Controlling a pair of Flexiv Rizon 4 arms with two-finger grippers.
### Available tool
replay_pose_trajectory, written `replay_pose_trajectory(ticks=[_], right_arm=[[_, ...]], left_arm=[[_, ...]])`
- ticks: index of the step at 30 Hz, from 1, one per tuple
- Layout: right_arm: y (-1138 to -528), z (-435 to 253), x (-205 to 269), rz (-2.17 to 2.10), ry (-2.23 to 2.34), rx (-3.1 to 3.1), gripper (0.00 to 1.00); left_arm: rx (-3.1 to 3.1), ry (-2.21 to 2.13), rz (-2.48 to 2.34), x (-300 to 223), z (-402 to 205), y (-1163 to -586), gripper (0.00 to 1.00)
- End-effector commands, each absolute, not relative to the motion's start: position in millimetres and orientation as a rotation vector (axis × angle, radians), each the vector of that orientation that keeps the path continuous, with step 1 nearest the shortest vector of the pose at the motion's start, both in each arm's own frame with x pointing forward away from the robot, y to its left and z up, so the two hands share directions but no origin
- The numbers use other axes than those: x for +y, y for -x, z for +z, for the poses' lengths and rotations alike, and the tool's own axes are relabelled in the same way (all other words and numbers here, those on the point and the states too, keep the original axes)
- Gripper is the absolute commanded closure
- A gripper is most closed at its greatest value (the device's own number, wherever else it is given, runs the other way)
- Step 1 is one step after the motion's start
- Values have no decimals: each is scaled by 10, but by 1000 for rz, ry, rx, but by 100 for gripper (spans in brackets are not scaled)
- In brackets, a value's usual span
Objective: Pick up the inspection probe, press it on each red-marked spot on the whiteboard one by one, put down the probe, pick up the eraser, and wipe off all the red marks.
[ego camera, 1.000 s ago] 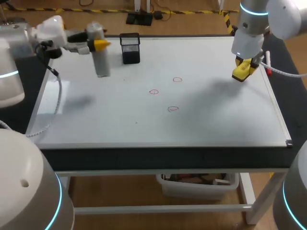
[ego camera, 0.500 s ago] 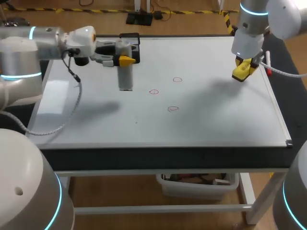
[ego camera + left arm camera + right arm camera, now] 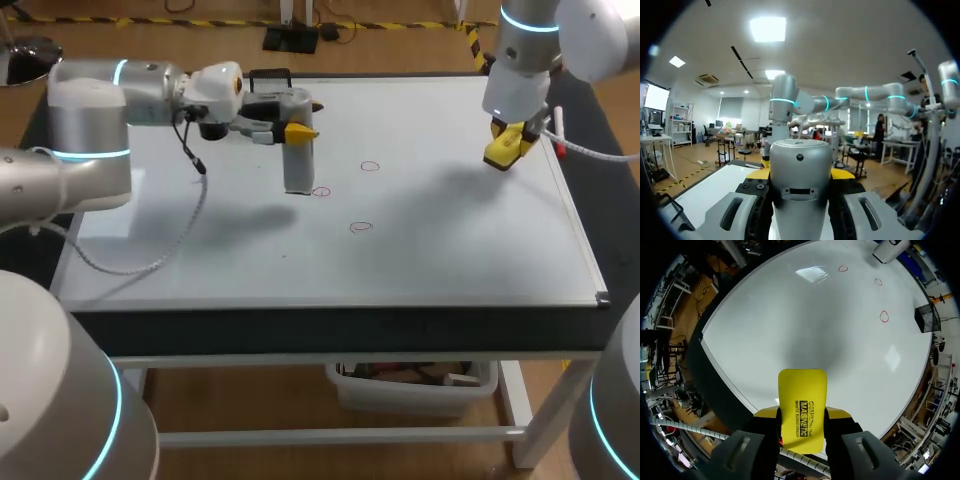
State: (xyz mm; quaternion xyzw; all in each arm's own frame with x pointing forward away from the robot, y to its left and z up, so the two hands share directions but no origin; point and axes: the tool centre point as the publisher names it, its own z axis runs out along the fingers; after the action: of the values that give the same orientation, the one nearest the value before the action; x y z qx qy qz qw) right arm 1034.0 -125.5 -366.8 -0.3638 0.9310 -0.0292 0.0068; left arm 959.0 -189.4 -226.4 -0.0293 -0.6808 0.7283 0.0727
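Probing step in hand: the left end effector (image 3: pixel 295 128) is clamped on the grey cylindrical probe (image 3: pixel 298 170), whose tip stands just at nine o'clock of the leftmost red ring mark (image 3: pixel 321 191). The right end effector (image 3: pixel 505 150), at two o'clock on the white worktop (image 3: pixel 200 260), grips the yellow block eraser (image 3: pixel 802 407). Next move, in my judgement: a slight shift toward three o'clock, then a press.

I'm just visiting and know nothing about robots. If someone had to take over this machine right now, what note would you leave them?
Left tool: shut on the grey cylindrical probe, held upright, its lower end beside the leftmost red circle; contact cannot be judged.
Right tool: shut on the yellow rectangular eraser, hovering over the right side of the whiteboard.
Done: probe and eraser are both picked up.
Left: press that circle, the far red circle and the near red circle, put the probe down, then wipe all three; none is erased.
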Motion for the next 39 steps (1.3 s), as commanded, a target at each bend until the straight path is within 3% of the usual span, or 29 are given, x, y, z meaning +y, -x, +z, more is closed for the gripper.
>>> replay_pose_trajectory(ticks=[1,39], right_arm=[[-10355,-3657,-1260,-95,1142,2916,100],[-10355,-3657,-1260,-95,1142,2916,100]], left_arm=[[-1945,232,2136,-2049,-2365,-9684,100],[-1952,200,2123,-2186,-2712,-9952,100]])
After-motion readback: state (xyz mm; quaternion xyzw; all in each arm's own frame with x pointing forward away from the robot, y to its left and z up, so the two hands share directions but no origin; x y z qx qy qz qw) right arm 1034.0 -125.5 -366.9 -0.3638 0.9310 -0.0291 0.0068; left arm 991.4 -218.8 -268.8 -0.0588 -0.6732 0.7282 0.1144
